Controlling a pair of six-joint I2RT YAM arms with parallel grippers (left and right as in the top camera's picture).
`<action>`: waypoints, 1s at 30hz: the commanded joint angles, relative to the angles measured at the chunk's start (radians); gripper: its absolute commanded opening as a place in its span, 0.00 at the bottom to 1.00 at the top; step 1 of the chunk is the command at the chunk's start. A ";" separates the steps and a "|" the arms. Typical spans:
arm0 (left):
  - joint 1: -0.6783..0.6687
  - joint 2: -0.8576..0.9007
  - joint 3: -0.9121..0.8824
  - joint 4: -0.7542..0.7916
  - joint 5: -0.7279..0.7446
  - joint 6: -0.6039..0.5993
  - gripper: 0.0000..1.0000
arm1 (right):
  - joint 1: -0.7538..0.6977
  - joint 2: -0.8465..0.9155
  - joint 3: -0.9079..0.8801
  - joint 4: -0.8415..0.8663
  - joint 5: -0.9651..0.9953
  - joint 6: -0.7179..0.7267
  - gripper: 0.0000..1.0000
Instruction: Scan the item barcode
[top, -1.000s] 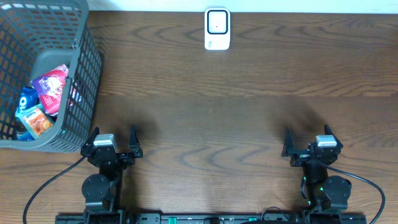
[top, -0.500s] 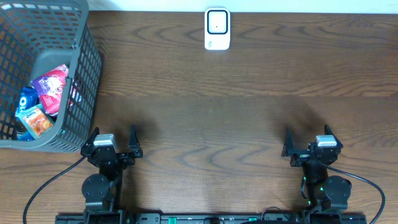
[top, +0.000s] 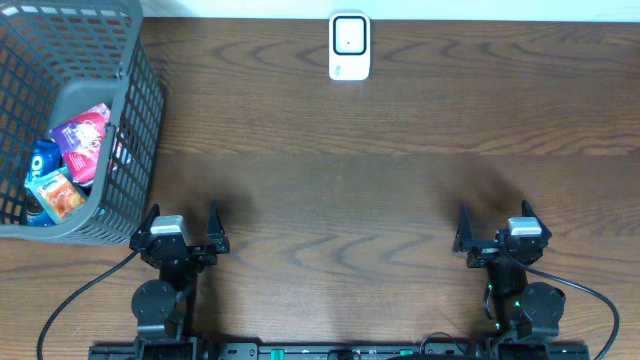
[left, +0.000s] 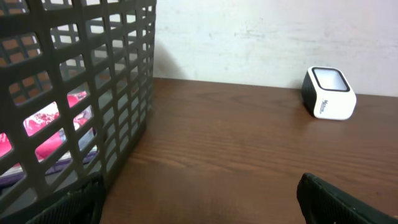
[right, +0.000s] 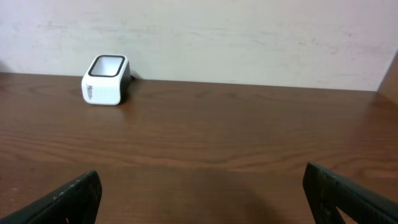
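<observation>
A dark wooden table (top: 330, 180) fills the overhead view. In the upper left of that frame stands a grey mesh basket (top: 140, 110). The snack packets lie inside it: a pink packet (top: 82, 135) on top, a blue packet (top: 42, 158) to its left, and an orange packet (top: 60, 195) nearer the basket's lower edge. A white barcode scanner (top: 349, 46) with a dark-framed window sits at the top centre. It is well apart from the basket and from both arms, with only bare wood around it. Black cables (top: 80, 300) trail from the arm bases along the bottom edge.

The left gripper (top: 183, 214) sits at the lower left, just beside the basket's lower right corner. Its fingers (left: 68, 202) are spread wide, with nothing between them, and they touch none of the goods. In the left wrist view the basket's mesh side fills the left half of the frame and stands between the fingers and the packets. Only a patch of pink shows through the gaps, and the scanner appears at the right.

The right gripper (top: 494, 212) sits at the lower right, well away from the basket. Its fingers (right: 62, 199) also stand spread wide and hold nothing. In the right wrist view the scanner sits at the upper left before a pale wall (right: 249, 37), with open tabletop between it and the fingertips.
</observation>
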 joint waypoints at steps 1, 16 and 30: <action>-0.002 -0.005 -0.008 0.018 0.026 -0.011 0.98 | 0.008 -0.005 -0.003 -0.002 -0.002 -0.012 0.99; -0.002 -0.005 -0.008 0.354 0.362 -0.016 0.98 | 0.008 -0.005 -0.003 -0.002 -0.002 -0.012 0.99; -0.001 0.177 0.323 0.174 0.441 0.048 0.98 | 0.008 -0.005 -0.003 -0.002 -0.002 -0.012 0.99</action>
